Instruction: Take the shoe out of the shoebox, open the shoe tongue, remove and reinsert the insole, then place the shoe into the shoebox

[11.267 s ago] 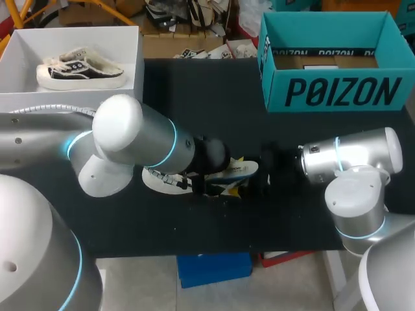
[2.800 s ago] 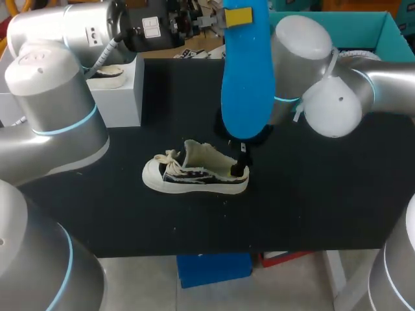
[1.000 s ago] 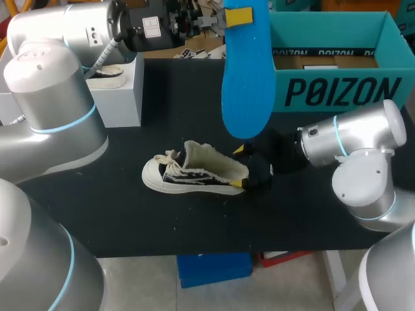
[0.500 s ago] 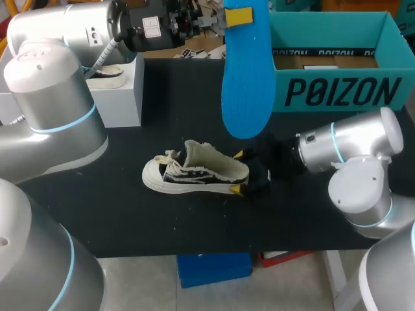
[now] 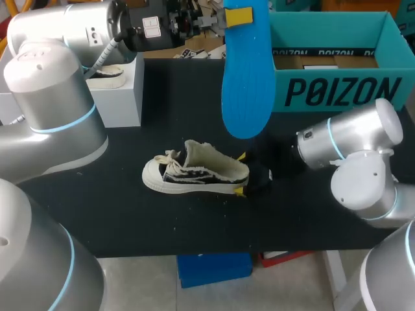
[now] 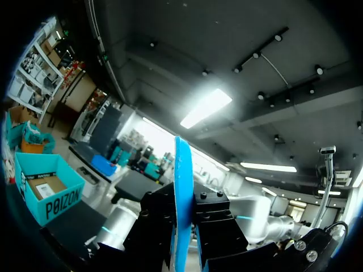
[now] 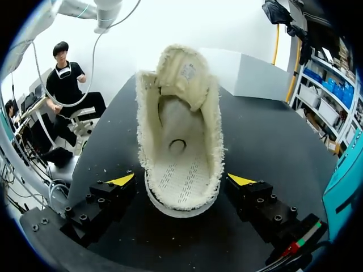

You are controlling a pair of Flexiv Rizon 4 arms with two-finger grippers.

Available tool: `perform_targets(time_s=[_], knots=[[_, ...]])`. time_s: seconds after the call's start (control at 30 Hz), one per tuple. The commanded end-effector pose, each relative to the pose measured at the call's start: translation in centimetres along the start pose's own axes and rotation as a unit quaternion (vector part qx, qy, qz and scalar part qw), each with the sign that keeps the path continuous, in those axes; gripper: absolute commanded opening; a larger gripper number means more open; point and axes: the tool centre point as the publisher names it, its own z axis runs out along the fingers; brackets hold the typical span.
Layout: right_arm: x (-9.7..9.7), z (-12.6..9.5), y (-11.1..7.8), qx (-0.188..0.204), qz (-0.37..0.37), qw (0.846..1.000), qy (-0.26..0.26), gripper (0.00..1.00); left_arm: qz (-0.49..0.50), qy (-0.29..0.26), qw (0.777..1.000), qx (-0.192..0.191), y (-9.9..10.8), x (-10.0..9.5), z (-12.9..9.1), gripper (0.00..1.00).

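A black-and-cream sneaker (image 5: 194, 175) lies on the black table (image 5: 130, 214), toe to the left, tongue pulled up. My left gripper (image 5: 237, 14) is raised high above it, shut on the blue insole (image 5: 246, 78), which hangs down from it. In the left wrist view the insole (image 6: 183, 192) stands edge-on between that gripper's (image 6: 183, 232) black fingers. My right gripper (image 5: 240, 173) is at the shoe's heel, open. In the right wrist view, its (image 7: 181, 180) yellow tips stand either side of the heel of the sneaker (image 7: 180, 130), apart from it. The shoe's inside shows bare.
The teal shoebox (image 5: 331, 91) stands open at the back right. A white box (image 5: 120, 97) at the back left holds another shoe (image 5: 107, 71). The left arm's large joints (image 5: 52, 97) hang over the table's left side.
My right gripper has shifted slightly towards the table's front and closer round the shoe's heel. The left arm and the insole have risen high above the shoe.
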Motion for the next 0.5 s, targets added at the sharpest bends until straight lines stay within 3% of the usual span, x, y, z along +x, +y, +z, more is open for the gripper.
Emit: perform_targets(time_s=[0.03,0.27,0.5], knots=[[-0.6,-2.9,1.4,0.109,0.005,0.994,0.001,1.00,0.000,-0.001,1.000,0.000,0.1,0.0,0.1,0.00],[-1.6,-4.4,2.0,0.218,0.001,0.976,0.003,1.00,0.000,-0.001,1.000,0.000,0.1,0.0,0.1,0.00],[-2.4,-3.6,3.0,0.321,-0.017,0.947,0.006,1.00,0.000,-0.001,1.000,0.000,0.1,0.0,0.1,0.00]])
